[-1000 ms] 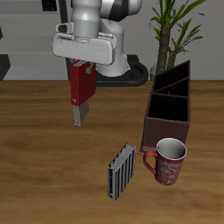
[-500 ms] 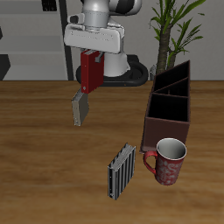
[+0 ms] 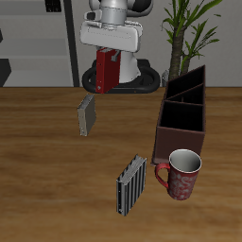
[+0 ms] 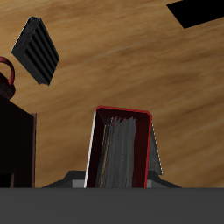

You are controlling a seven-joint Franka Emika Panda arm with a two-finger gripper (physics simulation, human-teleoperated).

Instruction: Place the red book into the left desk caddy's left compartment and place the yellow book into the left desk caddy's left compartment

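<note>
My gripper [image 3: 108,66] is shut on the red book [image 3: 105,73], which hangs upright in the air well above the table. In the wrist view the red book [image 4: 120,149] shows its grey page edges between the dark red covers. The yellow book [image 3: 87,114], greyish-tan, stands on the table below the held book and a little to one side of it. The left desk caddy [image 3: 184,115] is a long dark maroon box with a black inside and dividers, off to the side of the gripper; a dark part of it [image 4: 17,149] shows in the wrist view.
A black-and-white striped book [image 3: 129,184] stands near the table's front edge, also seen as the striped book [image 4: 37,51]. A red mug [image 3: 181,174] sits against the caddy's near end. A potted plant [image 3: 186,33] rises behind the caddy.
The gripper has carried the red book upward and sideways toward the caddy. The yellow book, striped book and mug have stayed where they were.
</note>
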